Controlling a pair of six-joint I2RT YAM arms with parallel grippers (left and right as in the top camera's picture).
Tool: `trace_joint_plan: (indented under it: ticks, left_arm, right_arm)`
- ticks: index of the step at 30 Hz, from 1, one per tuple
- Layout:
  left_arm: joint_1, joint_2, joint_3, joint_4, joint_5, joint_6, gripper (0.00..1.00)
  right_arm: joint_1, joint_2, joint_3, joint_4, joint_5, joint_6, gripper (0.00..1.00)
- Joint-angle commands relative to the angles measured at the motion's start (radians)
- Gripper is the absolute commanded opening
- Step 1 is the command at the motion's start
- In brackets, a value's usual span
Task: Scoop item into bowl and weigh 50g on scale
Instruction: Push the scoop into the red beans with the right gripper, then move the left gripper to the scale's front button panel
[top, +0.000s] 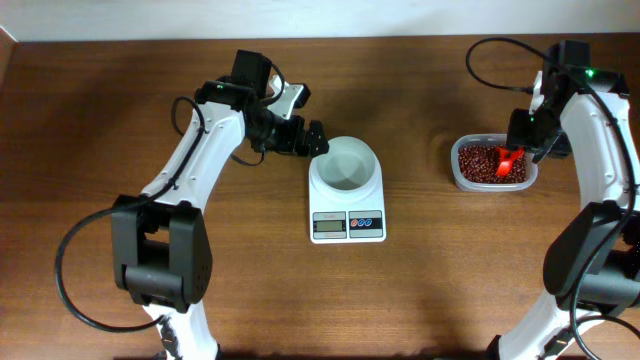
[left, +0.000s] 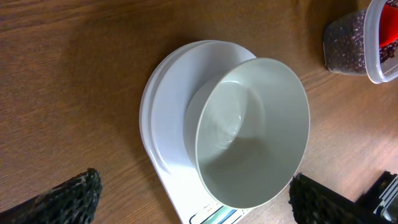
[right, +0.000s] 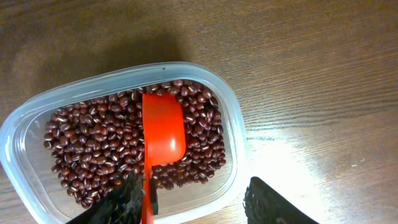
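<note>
Small dark reddish-brown beans (top: 482, 165) lie in a clear rectangular plastic tub (top: 455, 172) at the right of the brown wooden table (top: 420, 290) in the overhead view. A red plastic scoop (top: 508, 160) rests on them directly under the right gripper (top: 522, 135). At centre, well apart from the tub, the small round white bowl (top: 345, 163) stands on the flat white digital scale (top: 347, 226). The left gripper (top: 312, 140) hovers just beside the bowl's left rim

From the left wrist, the bowl (left: 249, 143) shows its plain white inside atop the scale (left: 165, 112). The left gripper (left: 194, 186) is spread wide, holding nothing. The beans (left: 345, 43) sit far right in the tub (left: 373, 62)

From the right wrist, the beans (right: 87, 143) cover the floor of the tub (right: 233, 118). The scoop (right: 163, 127) lies on the heap. Its handle touches only one finger (right: 127, 199) of the right gripper (right: 196, 199), whose jaws are about half open
</note>
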Motion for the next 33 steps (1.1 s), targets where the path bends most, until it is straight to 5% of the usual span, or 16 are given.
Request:
trace_joint_plan:
  ticks: [1,3,4,5,6,7,14,19,23,27,33]
  left_arm:
    - [-0.002,-0.011,0.020,0.001,-0.003,0.015,0.99]
    - [-0.002,-0.011,0.020,0.003,-0.002,0.015,0.99]
    - [-0.002,-0.011,0.020,0.018,0.014,0.015,0.99]
    - [-0.002,-0.011,0.020,0.025,0.017,0.015,0.91]
    - [-0.001,-0.011,0.020,0.036,0.017,0.015,0.36]
    - [0.001,-0.012,0.021,0.034,0.016,0.015,0.00]
    - [-0.016,-0.263,0.025,-0.036,-0.066,0.027,0.00]
    - [-0.249,-0.330,-0.016,-0.181,-0.213,0.092,0.00]
    - [-0.499,-0.328,-0.188,-0.060,-0.425,0.129,0.00]
    - [-0.716,-0.319,-0.335,0.116,-0.802,0.143,0.00]
    - [-0.745,-0.317,-0.438,0.189,-0.908,0.283,0.00]
  right_arm:
    - [-0.005,0.002,0.016,-0.002,0.000,0.003,0.61]
    - [-0.005,0.002,0.016,0.024,-0.043,0.004,0.77]
    - [-0.005,0.002,0.016,0.035,-0.049,0.004,0.93]
    - [-0.005,0.002,0.016,0.038,-0.049,0.004,0.99]
    - [-0.005,0.002,0.016,0.038,-0.049,0.004,0.99]
    - [-0.005,0.002,0.016,0.038,-0.049,0.004,0.99]
    - [-0.005,0.002,0.016,0.038,-0.048,0.004,0.99]
    - [-0.005,0.002,0.016,0.038,-0.048,0.004,0.99]
    - [-0.005,0.002,0.016,0.038,-0.048,0.004,0.99]
    - [-0.005,0.002,0.016,0.038,-0.048,0.004,0.99]
    - [-0.005,0.002,0.016,0.038,-0.048,0.004,0.99]
